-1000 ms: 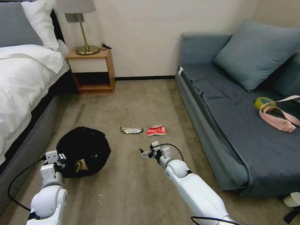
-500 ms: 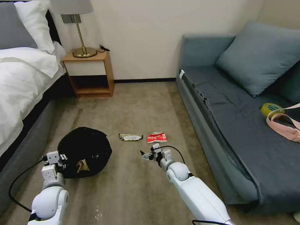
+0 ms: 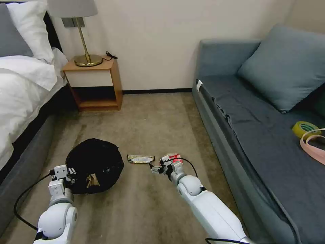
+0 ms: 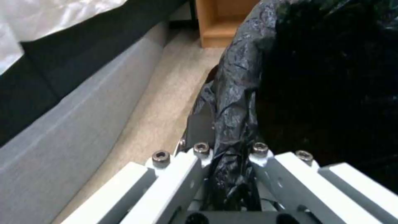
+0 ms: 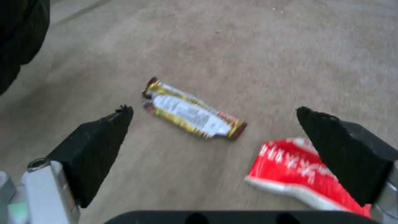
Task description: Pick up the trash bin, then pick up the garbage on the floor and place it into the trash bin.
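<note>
The trash bin (image 3: 98,157), lined with a glossy black bag, hangs low over the carpet on my left. My left gripper (image 3: 68,171) is shut on its near rim; in the left wrist view the fingers (image 4: 199,155) pinch the bag's (image 4: 248,77) folded edge. A tan paper scrap (image 3: 91,181) lies inside the bin. Two pieces of garbage rest on the floor: a gold-and-white wrapper (image 3: 141,158) (image 5: 191,113) and a red-white packet (image 3: 168,157) (image 5: 294,168). My right gripper (image 3: 155,168) (image 5: 214,110) is open just above them, the wrapper showing between its fingertips.
A bed (image 3: 23,98) runs along the left and a grey-blue sofa (image 3: 243,128) along the right, with a tape roll (image 3: 304,128) and pink strap (image 3: 313,144) on it. A wooden nightstand (image 3: 93,83) with a lamp stands at the back wall. Open carpet lies between.
The whole view has shifted: the camera moved forward. The wrapper and packet now lie right at my right gripper. The bin stays held in my left gripper.
</note>
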